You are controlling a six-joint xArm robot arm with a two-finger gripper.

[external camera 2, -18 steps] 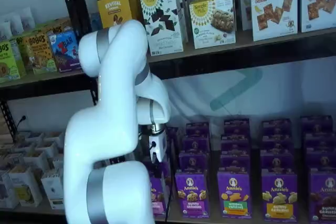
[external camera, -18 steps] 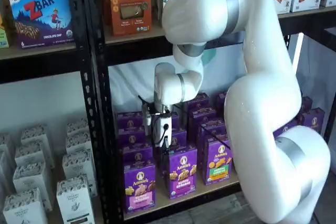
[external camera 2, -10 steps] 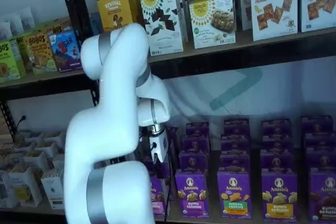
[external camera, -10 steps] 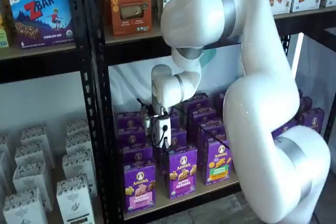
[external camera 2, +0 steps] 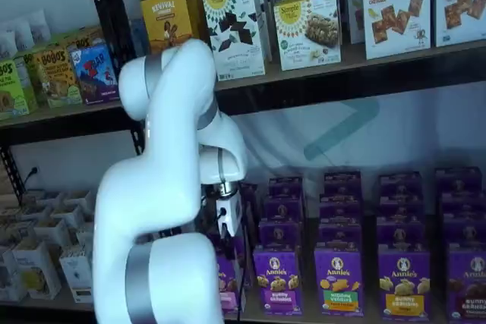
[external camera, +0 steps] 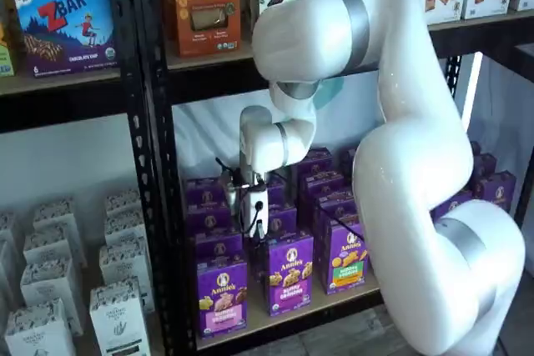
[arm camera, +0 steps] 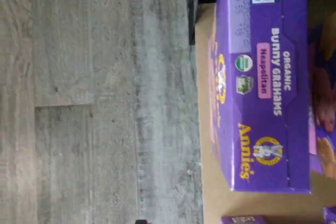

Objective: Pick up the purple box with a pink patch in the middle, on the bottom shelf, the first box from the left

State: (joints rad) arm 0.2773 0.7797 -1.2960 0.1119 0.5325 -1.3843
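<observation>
ZBar box point(external camera: 65, 24), cracker cartons point(external camera 2: 392, 7)

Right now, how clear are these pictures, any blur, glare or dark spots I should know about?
Wrist view: turned on its side and soft, yet the purple box top print is readable. Shelf views: evenly lit; the white arm looks bright, nearly washed out, and hides most of the purple box in one. The pincer is small and dark against the cartons, so its gap cannot be judged.

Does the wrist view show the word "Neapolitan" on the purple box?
Yes, the purple box carries a pink patch that reads "Neapolitan".
</observation>
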